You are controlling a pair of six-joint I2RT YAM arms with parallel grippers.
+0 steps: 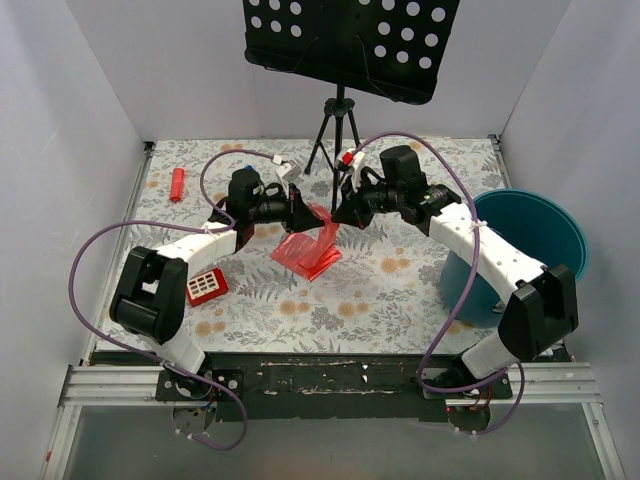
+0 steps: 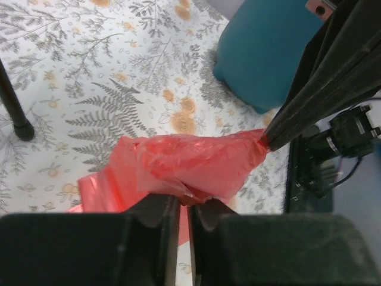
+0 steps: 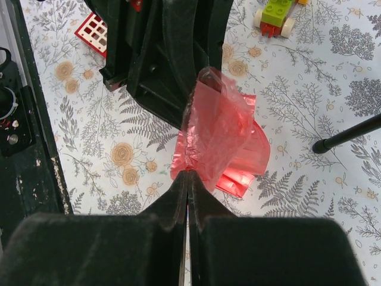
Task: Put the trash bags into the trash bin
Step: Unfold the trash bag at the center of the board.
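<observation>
The trash bag (image 1: 312, 245), thin crinkly red-pink film, hangs stretched between both grippers above the floral table, its lower folds resting on the cloth. In the left wrist view the bag (image 2: 190, 161) is bunched at my left gripper (image 2: 184, 202), whose jaws stand almost together with film pinched at the tips. My right gripper (image 3: 189, 174) is shut on the opposite edge of the bag (image 3: 223, 131). In the top view the left gripper (image 1: 305, 212) and right gripper (image 1: 338, 215) face each other closely. The teal trash bin (image 1: 530, 235) stands at the right, also visible as the bin (image 2: 268, 53).
A red block with white squares (image 1: 207, 287) lies near the left arm. A small red cylinder (image 1: 177, 184) sits at the far left. A tripod (image 1: 338, 130) carrying a black perforated stand rises behind the grippers. A toy brick car (image 3: 275, 13) lies nearby. White walls enclose the table.
</observation>
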